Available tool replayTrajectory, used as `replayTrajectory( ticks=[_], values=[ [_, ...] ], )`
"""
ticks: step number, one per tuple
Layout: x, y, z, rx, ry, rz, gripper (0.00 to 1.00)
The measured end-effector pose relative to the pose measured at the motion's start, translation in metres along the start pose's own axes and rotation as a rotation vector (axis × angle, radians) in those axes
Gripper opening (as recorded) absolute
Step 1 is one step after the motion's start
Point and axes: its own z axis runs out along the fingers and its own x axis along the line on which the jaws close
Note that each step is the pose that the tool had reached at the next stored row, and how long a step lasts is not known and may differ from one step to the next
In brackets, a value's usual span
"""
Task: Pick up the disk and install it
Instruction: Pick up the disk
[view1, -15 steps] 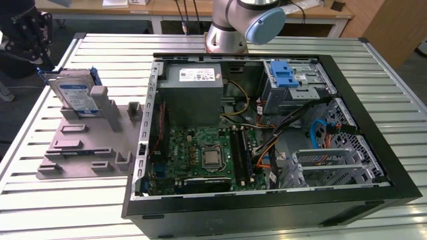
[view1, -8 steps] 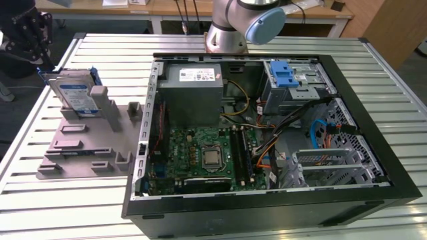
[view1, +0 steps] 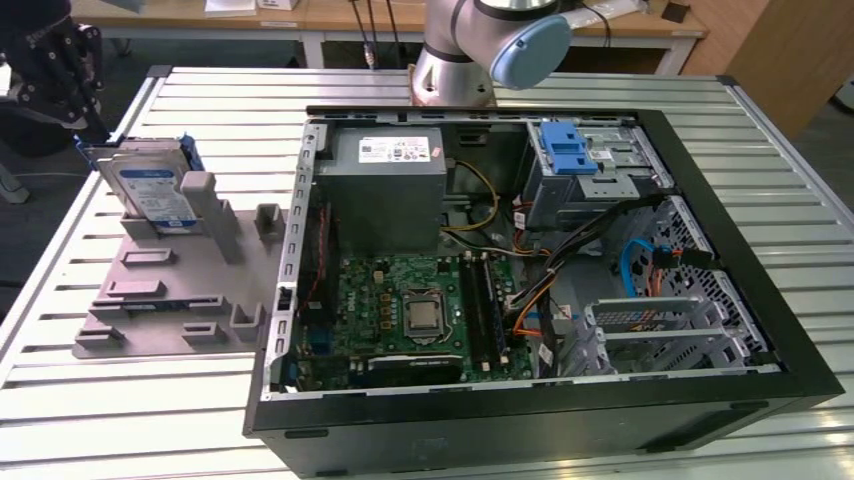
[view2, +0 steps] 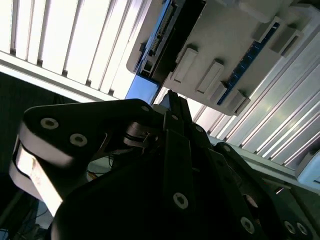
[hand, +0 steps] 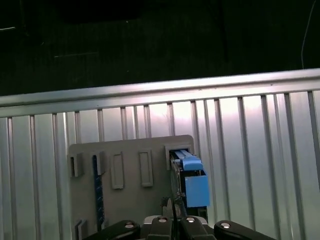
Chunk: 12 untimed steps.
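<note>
The disk (view1: 147, 190), silver with a white-and-blue label and blue side rails, stands on edge in a slot at the far end of the grey slotted tray (view1: 174, 300), at the exterior view's left. In the first wrist view my gripper (hand: 171, 207) hangs well above the tray (hand: 130, 160), its black fingers pressed together and holding nothing, with the disk (hand: 192, 187) just beside the tips. The second wrist view shows the shut gripper (view2: 175, 107) pointing at the disk's blue end (view2: 142, 90) and the tray (view2: 235, 40).
An open black computer case (view1: 747, 290) lies on the slatted metal table (view1: 120, 420), with a grey power supply box (view1: 387, 190), a motherboard (view1: 414, 310) and a blue-latched drive bay (view1: 574, 150). The arm's base (view1: 461, 60) stands behind it. My gripper (view1: 54, 60) is at the far left.
</note>
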Motion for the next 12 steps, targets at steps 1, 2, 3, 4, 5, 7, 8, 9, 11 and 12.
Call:
replayTrajectory(
  ticks=[1,2,3,4,5,7,8,9,11,12],
  values=[
    [-0.0003,0.0001,0.0002,0.0004,0.0004,-0.014,0.15],
    [-0.0017,0.0002,0.0004,0.0004,0.0006,-0.019,0.15],
    [-0.0038,0.0004,0.0005,0.0003,0.0007,-0.02,0.15],
    [-0.0071,0.0008,0.0007,0.0004,0.0007,-0.02,0.15],
    [-0.01,0.0014,0.001,0.0004,0.0007,-0.02,0.16],
    [-0.013,0.0031,0.0016,0.0004,0.0007,-0.02,0.22],
    [-0.013,0.0051,0.0023,0.0006,0.0008,-0.02,0.22],
    [-0.013,0.0067,0.0034,0.0016,0.0007,-0.02,0.28],
    [-0.0128,0.0095,0.0064,0.0042,-0.0005,-0.023,0.4],
    [-0.0127,0.0097,0.008,0.0053,-0.0014,-0.024,0.4]
  ],
)
